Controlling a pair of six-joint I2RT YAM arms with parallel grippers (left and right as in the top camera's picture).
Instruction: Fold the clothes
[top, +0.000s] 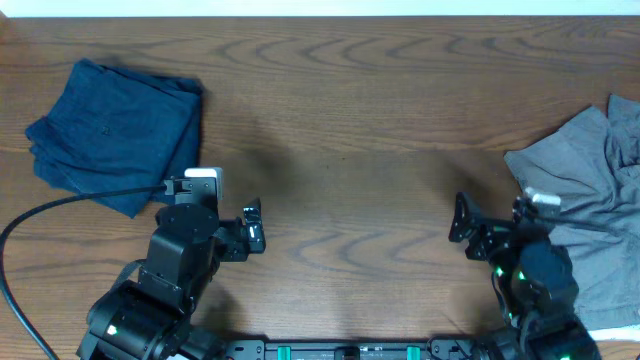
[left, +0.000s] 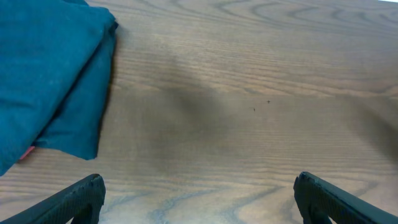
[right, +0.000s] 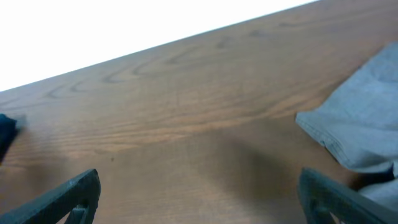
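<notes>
The dark navy-blue shorts (top: 115, 130) lie folded in a stack at the table's far left; they also show in the left wrist view (left: 46, 74), with a sliver of coral-red (left: 26, 153) at their lower edge. A light grey garment (top: 590, 200) lies crumpled at the right edge; it also shows in the right wrist view (right: 360, 124). My left gripper (top: 253, 223) is open and empty, to the right of the navy stack; its fingers show in the left wrist view (left: 199, 202). My right gripper (top: 462, 225) is open and empty, left of the grey garment; its fingers show in the right wrist view (right: 199, 199).
The wooden table (top: 340, 130) spans the view, with its far edge against a white background (right: 93, 31). A black cable (top: 60, 205) runs from the left arm off the left side.
</notes>
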